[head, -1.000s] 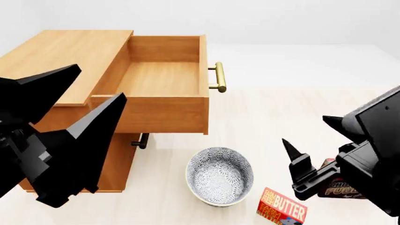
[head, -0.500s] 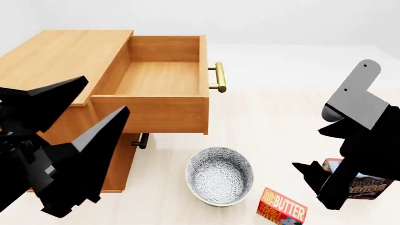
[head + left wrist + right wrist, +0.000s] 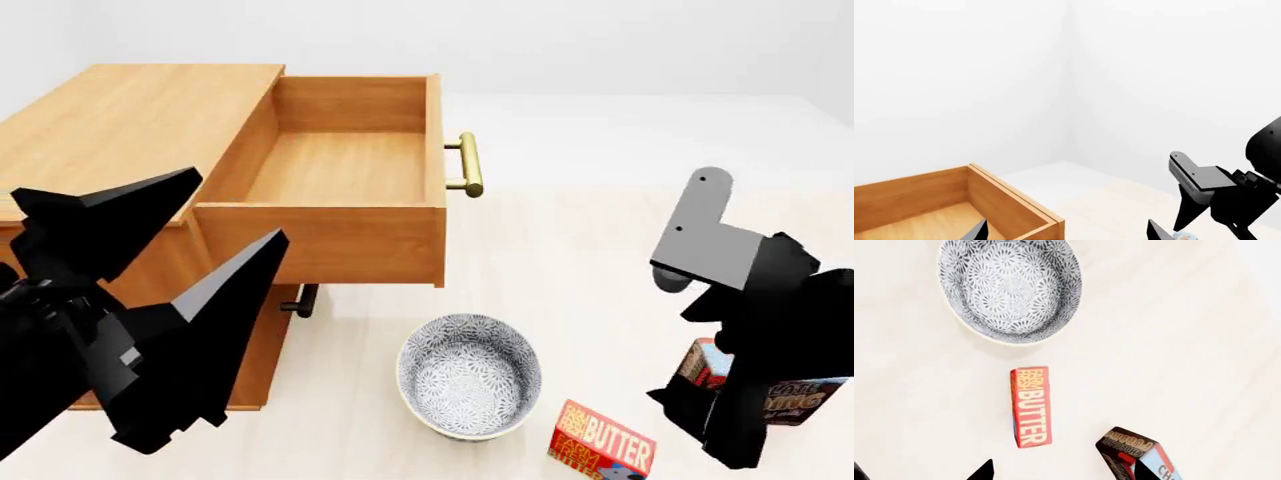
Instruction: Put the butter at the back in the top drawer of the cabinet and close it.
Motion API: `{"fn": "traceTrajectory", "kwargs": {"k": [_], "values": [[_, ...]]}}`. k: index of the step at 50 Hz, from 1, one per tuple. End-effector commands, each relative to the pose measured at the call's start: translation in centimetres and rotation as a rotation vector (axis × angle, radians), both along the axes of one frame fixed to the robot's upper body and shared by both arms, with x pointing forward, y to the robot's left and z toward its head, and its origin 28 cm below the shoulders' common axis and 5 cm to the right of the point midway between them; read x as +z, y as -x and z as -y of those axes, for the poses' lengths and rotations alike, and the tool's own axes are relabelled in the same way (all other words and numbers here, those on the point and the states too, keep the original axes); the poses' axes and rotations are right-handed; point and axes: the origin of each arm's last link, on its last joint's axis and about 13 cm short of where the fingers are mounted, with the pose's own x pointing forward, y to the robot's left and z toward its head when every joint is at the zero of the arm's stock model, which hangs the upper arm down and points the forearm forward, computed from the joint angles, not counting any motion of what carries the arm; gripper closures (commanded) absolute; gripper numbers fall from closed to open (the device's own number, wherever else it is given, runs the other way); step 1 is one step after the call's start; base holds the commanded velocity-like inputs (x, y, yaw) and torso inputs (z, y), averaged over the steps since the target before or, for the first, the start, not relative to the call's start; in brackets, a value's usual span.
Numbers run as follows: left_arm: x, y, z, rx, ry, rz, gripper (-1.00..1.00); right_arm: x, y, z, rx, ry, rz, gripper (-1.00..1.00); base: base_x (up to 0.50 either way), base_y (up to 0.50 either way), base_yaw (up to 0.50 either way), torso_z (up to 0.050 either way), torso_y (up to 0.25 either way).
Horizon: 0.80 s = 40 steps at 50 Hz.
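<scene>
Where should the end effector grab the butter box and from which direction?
Grip the butter across its two long narrow sides, coming straight down from above. It lies flat, label up, clear of the bowl and the pudding box, so both sides look reachable.

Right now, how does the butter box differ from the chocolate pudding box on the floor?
The butter box is red-orange with white lettering; the chocolate pudding box is dark brown with a blue patch. The butter box is slimmer and lies flat, fully visible; the pudding box looks bulkier and is cut off by the frame edge. Both are rectangular cartons near the patterned bowl.
</scene>
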Motion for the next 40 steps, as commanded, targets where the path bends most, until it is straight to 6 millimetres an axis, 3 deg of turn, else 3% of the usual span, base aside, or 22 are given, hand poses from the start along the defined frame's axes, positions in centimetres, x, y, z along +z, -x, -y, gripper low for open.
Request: {"fn": "traceTrajectory", "kwargs": {"k": [1, 40], "values": [[-0.1, -0.1, 0.1, -0.003, -0.001, -0.002, -1.00, -0.7, -0.6, 0.0, 0.022, 0.054, -0.055, -1.00, 0.00, 0.00, 0.00, 0.000, 0.000], [-0.7, -0.6, 0.3, -0.004, -0.004, -0.025, -1.00, -5.5, -3.0, 0.2, 0.049, 0.096, -0.195, -1.00, 0.00, 0.00, 0.00, 0.000, 0.000]]}}
